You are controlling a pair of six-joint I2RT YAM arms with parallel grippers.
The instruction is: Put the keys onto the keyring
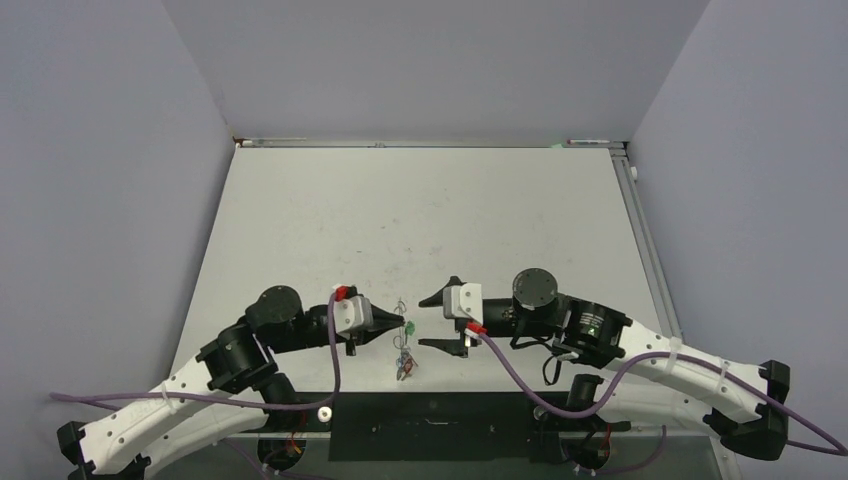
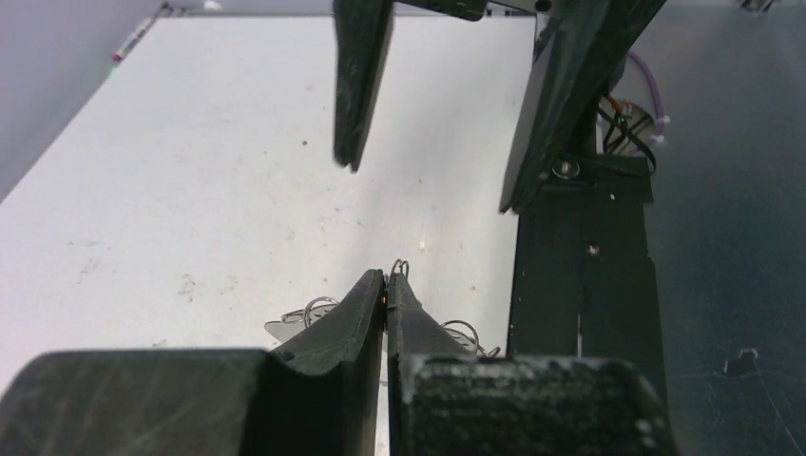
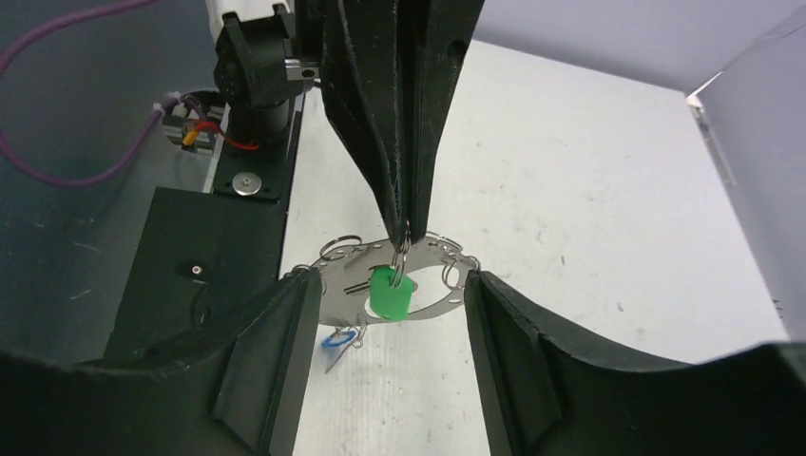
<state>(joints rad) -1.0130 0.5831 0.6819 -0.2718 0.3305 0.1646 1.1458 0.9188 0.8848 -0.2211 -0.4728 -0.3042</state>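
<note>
**Left jaws pinched on the keyring, right jaws open beside it**

The left arm reaches in from the near left corner, and the left gripper (image 1: 398, 322) has its jaws pressed fully together. In the right wrist view they come down from above and pinch one of the small split rings at the rim of the keyring (image 3: 439, 299), a thin silver oval loop with several tiny rings along its edge. The green-tagged key (image 3: 390, 294) hangs just below the pinched ring, inside the loop's outline. A blue-tagged key (image 3: 335, 344) hangs lower, near the loop's left end, above the white tabletop (image 1: 400, 220). In the top view a red-tagged key (image 1: 405, 371) shows at the near end of the cluster. The whole cluster sits between the two arms, close to the near edge. The loop hangs clear of the tabletop.

Just to the right, the right gripper (image 1: 424, 321) faces the left one with its jaws spread wide, one finger on each side of the keyring, gripping nothing
</note>
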